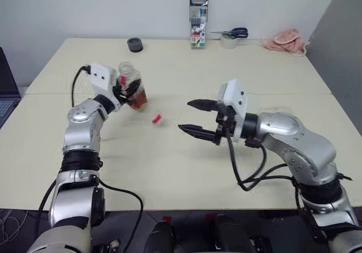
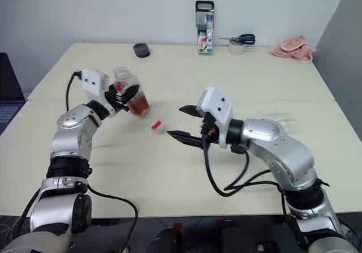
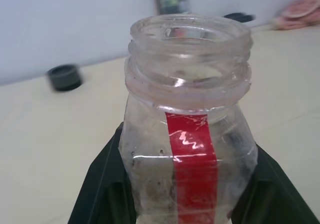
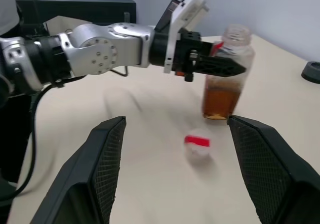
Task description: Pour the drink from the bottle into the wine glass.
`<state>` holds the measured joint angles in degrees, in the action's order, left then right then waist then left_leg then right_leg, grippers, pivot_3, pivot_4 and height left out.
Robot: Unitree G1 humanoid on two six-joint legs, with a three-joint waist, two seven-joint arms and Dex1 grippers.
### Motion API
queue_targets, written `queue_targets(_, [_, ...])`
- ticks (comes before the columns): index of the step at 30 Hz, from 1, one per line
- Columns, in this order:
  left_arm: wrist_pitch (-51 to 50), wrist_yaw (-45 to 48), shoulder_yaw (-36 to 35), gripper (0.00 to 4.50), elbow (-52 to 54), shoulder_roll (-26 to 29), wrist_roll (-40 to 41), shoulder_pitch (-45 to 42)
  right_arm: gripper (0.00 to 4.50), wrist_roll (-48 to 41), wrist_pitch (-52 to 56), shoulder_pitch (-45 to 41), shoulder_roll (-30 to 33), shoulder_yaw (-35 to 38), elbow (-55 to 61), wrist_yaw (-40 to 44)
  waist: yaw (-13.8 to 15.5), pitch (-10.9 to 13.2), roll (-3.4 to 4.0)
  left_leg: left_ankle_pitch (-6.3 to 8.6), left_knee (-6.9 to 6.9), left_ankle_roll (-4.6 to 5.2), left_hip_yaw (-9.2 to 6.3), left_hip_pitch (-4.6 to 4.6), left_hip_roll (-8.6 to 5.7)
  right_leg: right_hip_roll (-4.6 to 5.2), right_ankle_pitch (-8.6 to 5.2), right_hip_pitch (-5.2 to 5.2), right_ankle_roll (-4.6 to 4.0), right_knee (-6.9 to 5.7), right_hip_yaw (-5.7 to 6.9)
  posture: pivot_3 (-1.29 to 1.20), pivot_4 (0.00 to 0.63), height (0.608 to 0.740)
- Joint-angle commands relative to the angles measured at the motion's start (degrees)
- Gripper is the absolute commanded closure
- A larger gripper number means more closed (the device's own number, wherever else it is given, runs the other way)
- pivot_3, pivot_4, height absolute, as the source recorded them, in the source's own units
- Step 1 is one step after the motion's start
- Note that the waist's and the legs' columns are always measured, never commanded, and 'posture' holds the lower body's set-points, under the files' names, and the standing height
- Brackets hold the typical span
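The bottle [image 1: 134,88] is uncapped in the left pincer's [image 4: 220,66] grip, cap [image 1: 156,119] on the bench [image 1: 169,162], right pincer [image 1: 199,119] spread wide and empty, pouring not yet begun.

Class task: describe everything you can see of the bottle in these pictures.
The bottle is small, clear plastic, with a wide threaded neck and a vertical red label strip. It is uncapped, its mouth open, and roughly the lower half holds amber-brown drink. It is held nearly upright above the table, clamped at mid-body by the left gripper.
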<state>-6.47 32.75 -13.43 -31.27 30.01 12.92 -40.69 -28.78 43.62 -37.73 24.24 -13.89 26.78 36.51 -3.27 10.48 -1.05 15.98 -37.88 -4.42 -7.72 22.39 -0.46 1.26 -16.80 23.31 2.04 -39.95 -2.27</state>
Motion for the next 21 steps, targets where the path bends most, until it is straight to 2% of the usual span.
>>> queue_targets(1, [-0.5, -4.6, -4.9, 2.74, 1.8, 2.6, 1.4, 0.5, 1.05, 2.9, -2.8, -2.8, -2.0, -2.2, -2.4, 0.1, 0.1, 0.0, 0.0, -0.01, 0.0, -0.03, -0.02, 0.02, 0.0, 0.0, 0.0, 0.0, 0.0, 0.0, 0.02, 0.0, 0.15, 0.74])
queue_targets(7, [-0.6, -8.6, -9.7, 2.74, -1.7, 5.0, 2.8, 2.0, 1.05, 7.1, -5.6, -5.6, -5.2, -5.9, -6.9, 1.2, 0.1, 0.0, -0.03, -0.04, 0.02, -0.08, -0.04, 0.05, 0.02, 0.0, 0.0, 0.08, 0.0, -0.01, 0.05, 0.0, 0.15, 0.74])
queue_targets(17, [1.7, -9.3, -9.1, 2.74, -8.0, 5.6, 1.6, 3.0, 1.05, 9.2, -6.5, -6.8, -8.1, -6.7, -9.1, 2.9, 0.1, -0.1, -0.06, -0.04, 0.0, -0.08, -0.04, 0.01, 0.01, 0.01, 0.01, 0.07, -0.01, -0.07, 0.06, 0.0, 0.15, 0.74])
queue_targets(19, [2.8, -9.1, -9.0, 1.99, -9.2, 5.6, 1.4, 3.0, 1.05, 9.5, -6.5, -6.7, -8.3, -6.7, -9.1, 3.0, 0.0, -0.1, -0.06, -0.04, 0.01, -0.08, -0.02, -0.02, 0.02, 0.01, 0.01, 0.06, -0.01, -0.09, 0.05, 0.0, 0.15, 0.74])
queue_targets(21, [3.6, -8.9, -9.0, 1.44, -10.1, 5.6, 1.4, 3.0, 1.05, 9.7, -6.3, -6.6, -8.5, -6.6, -8.9, 3.1, 0.0, -0.1, -0.06, -0.04, 0.0, -0.08, -0.01, -0.03, 0.02, 0.01, 0.01, 0.06, -0.01, -0.1, 0.04, 0.0, 0.15, 0.74])
